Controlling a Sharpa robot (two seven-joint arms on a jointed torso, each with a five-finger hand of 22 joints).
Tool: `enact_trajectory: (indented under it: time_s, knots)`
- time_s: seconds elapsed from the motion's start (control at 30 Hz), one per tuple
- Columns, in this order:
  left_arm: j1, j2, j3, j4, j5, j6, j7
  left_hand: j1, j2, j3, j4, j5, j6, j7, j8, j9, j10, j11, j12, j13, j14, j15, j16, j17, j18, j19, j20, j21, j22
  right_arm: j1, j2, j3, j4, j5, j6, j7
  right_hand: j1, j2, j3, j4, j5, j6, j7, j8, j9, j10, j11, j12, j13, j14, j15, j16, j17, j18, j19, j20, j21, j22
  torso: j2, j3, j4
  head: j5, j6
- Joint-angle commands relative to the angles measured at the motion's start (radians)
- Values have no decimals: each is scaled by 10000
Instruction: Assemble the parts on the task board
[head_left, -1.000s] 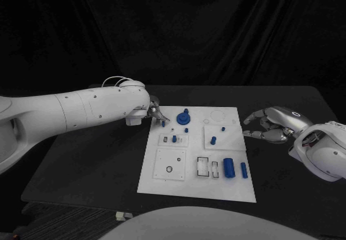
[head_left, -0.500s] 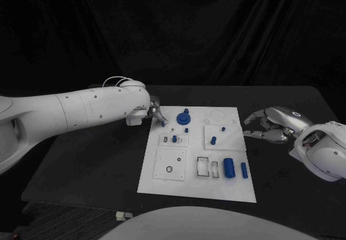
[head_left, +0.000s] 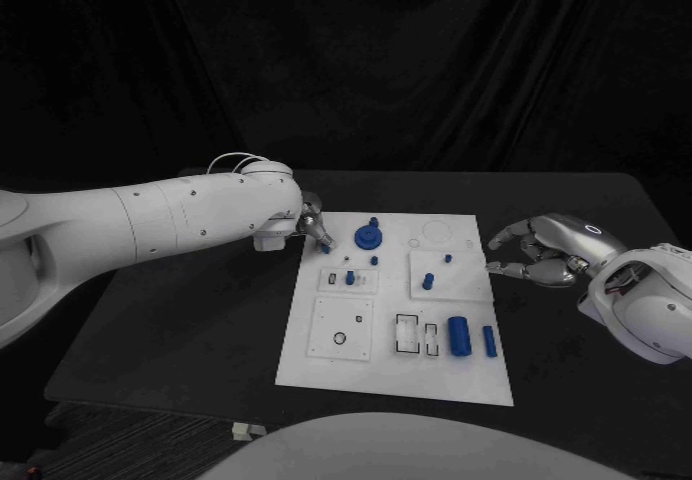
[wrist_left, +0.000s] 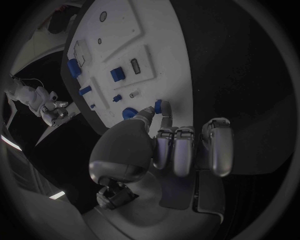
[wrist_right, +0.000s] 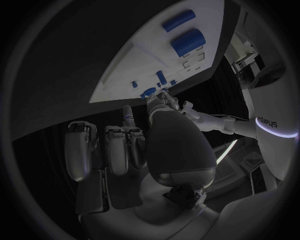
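The left hand (head_left: 307, 226) is at the far left corner of the task board (head_left: 329, 366). In the left wrist view it pinches a small blue peg (wrist_left: 159, 105) between thumb and fingertip; the remaining fingers are curled under the palm. The peg's lower end sits at the board surface, close to the round blue disc (head_left: 369, 238).

The step in hand appears to be picking this peg up from its place near the corner. The next move calls for closing firmly on the peg, then lifting it.

The right hand (head_left: 545, 252) hovers just beside the board's right edge, fingers curled inward and holding nothing. A large blue cylinder (head_left: 457, 335) and a slimmer blue bar (head_left: 489, 340) lie near the board's near right corner.

Compared with the frame one second earlier, both hands and all parts hold the same positions.
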Motion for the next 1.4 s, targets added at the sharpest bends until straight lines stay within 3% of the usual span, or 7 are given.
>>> enact_trajectory:
  time_s: [0.03, 0.27, 0.5, 0.53, 0.77, 1.03, 1.4]
  knots:
    - [-22, 20, 8, 26, -15, 144, 170, 219, -40, 326, -186, 123, 92, -48, -133, -103, 1024, -16, 35, 2633, 1056, -10, 26, 2635, 5, -3, -34, -62, 1827, -26, 0, 5, -2, -15, 30, -123, -15, 95, -43, 5, 37, 97, 6, 54, -9, 1040, 48, 26, 2631, 1067, 27, 26, 2635, 113, 464, 27, -33, 2273, -2, 2, 1, 0, 1]
    - [-25, 27, 8, 38, -15, 146, 211, 277, -182, 841, -426, 200, 185, -58, -270, -221, 1024, -33, 35, 2633, 1056, -26, 26, 2635, 3, 11, -52, -74, 1849, -28, 3, 5, -10, -15, 28, -132, -13, 101, -42, 4, 38, 98, 7, 53, -11, 1040, 49, 26, 2631, 1067, 28, 26, 2635, 114, 462, 27, -37, 2271, -1, -1, -3, -2, 1]
    - [-27, 28, 8, 42, -15, 122, 259, 217, -413, 1609, -756, 634, 356, -85, -349, -271, 1024, -61, 35, 2633, 1056, -51, 26, 2635, 0, 38, -80, -88, 1881, -29, 1, 5, -29, -15, 30, -148, -7, 113, -39, 0, 40, 101, 9, 51, -15, 1040, 51, 26, 2631, 1067, 29, 26, 2635, 122, 445, 27, -70, 2260, -4, 0, 0, 6, 1]
    - [-28, 22, 8, 46, -15, 112, 264, 146, -483, 1861, -838, 833, 409, -91, -357, -266, 1024, -64, 35, 2633, 1056, -59, 26, 2635, 0, 50, -96, -88, 1893, -29, 1, 5, -32, -15, 31, -150, -7, 113, -39, 0, 40, 101, 9, 51, -15, 1040, 51, 26, 2631, 1067, 29, 26, 2635, 122, 445, 27, -70, 2260, -2, -1, -1, 8, 1]
    - [-28, -154, 9, 267, 287, -142, 102, -10, -576, 2169, -903, 904, 498, -107, -353, -247, 1024, -87, 35, 2633, 1056, -79, 26, 2635, -9, 81, -101, -74, 1917, -30, -14, 5, -48, -15, 27, -161, 0, 118, -38, -4, 39, 103, 11, 50, -18, 1040, 52, 26, 2631, 1067, 30, 26, 2635, 130, 429, 28, -99, 2250, 1, -3, -5, 5, 1]
    - [-23, -547, 9, 891, 1833, -477, -518, -90, -648, 2489, -1002, 1013, 513, -109, -377, -231, 1024, -96, 35, 2633, 1056, -93, 26, 2635, -1, 68, -115, -111, 1914, -42, -46, 5, -58, -15, 23, -180, 14, 124, -35, -13, 38, 106, 13, 48, -22, 1040, 53, 26, 2631, 1067, 32, 26, 2635, 127, 434, 29, -89, 2254, -4, 1, -2, 18, 1]
    - [-20, -1055, 9, 1997, 1591, -873, -726, -165, -660, 2604, -1005, 1067, 552, -107, -371, -218, 1024, -95, 35, 2633, 1056, -93, 26, 2635, 0, 68, -118, -122, 1916, -123, -114, 5, -56, -15, 9, -186, 14, 124, -35, -13, 38, 106, 13, 48, -22, 1040, 53, 26, 2631, 1067, 32, 26, 2635, 127, 434, 29, -89, 2254, 2, -2, -2, 25, 1]
